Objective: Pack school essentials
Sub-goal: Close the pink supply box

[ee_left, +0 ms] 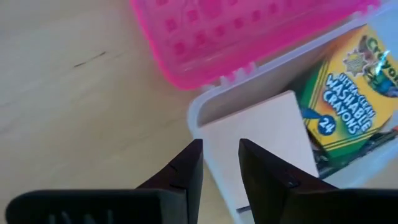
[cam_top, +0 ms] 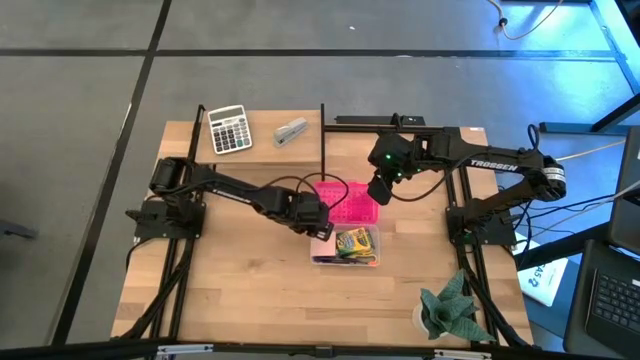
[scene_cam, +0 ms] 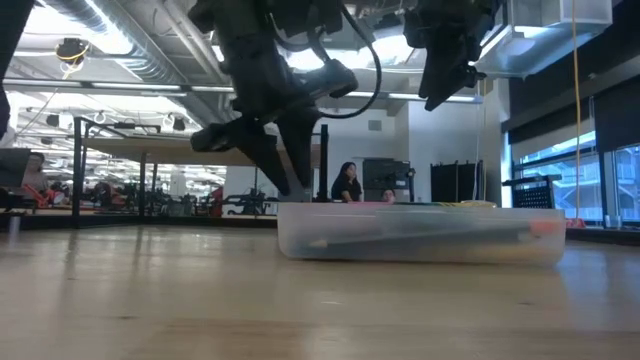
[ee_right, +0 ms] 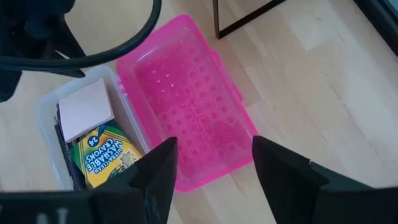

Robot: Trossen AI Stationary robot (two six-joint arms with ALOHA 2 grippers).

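Observation:
A clear plastic box [cam_top: 346, 259] sits mid-table with its pink lid [cam_top: 352, 206] swung open and lying flat on the far side. Inside lie the yellow-green crayon box [ee_left: 348, 93] and the pale pink note pad [ee_left: 261, 143]. A dark pencil [scene_cam: 420, 238] runs along the bottom. Scissors and eraser do not show. My left gripper [ee_left: 221, 165] hovers over the box's left end above the pad, fingers a little apart, holding nothing. My right gripper [ee_right: 214, 168] hangs open above the pink lid [ee_right: 193, 106].
A white-grey calculator [cam_top: 229, 128] and a small grey stapler [cam_top: 291, 131] lie near the table's far edge. A thin black post [cam_top: 323, 140] stands behind the lid. A green plant-like thing [cam_top: 452, 308] sits at the near right corner. A person [scene_cam: 347, 182] sits in the room beyond.

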